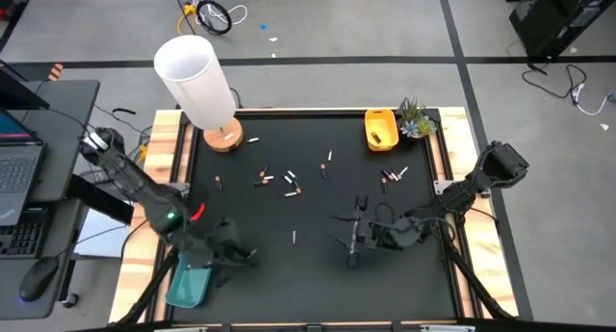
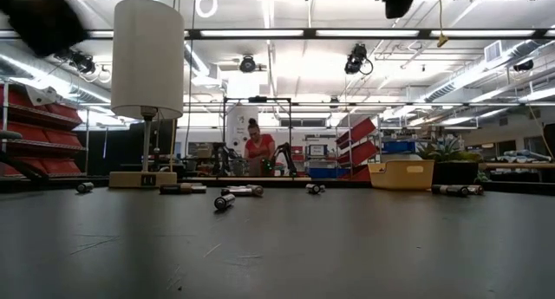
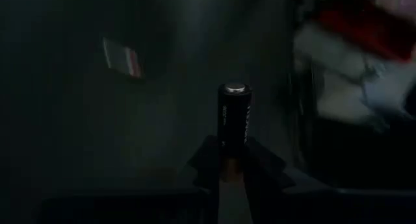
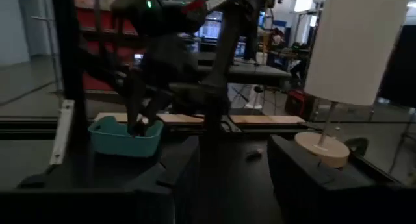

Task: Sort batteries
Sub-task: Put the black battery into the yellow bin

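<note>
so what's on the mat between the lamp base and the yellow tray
In the high view, one white battery lies just beside the lamp base; from there to the yellow tray more batteries lie scattered on the black mat.

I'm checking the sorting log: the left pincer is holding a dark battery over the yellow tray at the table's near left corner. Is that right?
Not quite: the tray is teal, not yellow. The high view shows the left pincer beside the teal tray at that corner; the yellow tray sits at the far side by the plant. The left wrist view shows the dark battery held upright between its fingers.
</note>
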Motion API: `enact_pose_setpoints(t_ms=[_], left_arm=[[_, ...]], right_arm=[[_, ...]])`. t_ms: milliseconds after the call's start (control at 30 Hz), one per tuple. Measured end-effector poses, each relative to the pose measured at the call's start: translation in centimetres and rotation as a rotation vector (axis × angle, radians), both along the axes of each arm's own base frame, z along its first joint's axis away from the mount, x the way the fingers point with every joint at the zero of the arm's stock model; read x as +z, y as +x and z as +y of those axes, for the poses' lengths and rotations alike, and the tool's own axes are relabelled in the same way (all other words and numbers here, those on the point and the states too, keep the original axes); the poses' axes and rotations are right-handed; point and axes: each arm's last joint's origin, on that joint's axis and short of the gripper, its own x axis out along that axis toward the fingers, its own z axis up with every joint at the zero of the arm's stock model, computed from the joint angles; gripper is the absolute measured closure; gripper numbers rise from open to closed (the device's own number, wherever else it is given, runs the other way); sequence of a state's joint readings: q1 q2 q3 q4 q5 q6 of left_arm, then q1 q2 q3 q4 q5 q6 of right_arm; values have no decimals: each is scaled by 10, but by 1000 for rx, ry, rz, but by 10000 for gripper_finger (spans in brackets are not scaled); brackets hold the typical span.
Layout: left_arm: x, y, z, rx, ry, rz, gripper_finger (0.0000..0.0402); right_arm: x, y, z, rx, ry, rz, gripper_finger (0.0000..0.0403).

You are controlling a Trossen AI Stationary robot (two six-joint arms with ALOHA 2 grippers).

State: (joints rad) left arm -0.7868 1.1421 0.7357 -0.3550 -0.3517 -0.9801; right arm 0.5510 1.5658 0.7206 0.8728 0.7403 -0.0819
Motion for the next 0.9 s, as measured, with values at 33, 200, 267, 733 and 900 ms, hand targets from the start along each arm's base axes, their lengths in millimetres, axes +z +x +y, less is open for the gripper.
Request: enact_pose_setpoints(t_ms=[33,200,267,733,900], left_arm=[[-3,-7,-3,-4,-38,64,348],[-6,-25,-17,14,-102,124,348],[-6,-26,-19,28,-109,108,348],[-2,44,28,175,404,-225,348],[-3,91,43,96,462,-401,348]], right_arm=[[0,-2,2,9,4,-9,239],[-6,-14,5,30,-5,-55,245],[-7,-17,4,17,6,-74,245],[-12,2,-31,50,177,-92,247],[-9,10,-38,75,205,-82,248]])
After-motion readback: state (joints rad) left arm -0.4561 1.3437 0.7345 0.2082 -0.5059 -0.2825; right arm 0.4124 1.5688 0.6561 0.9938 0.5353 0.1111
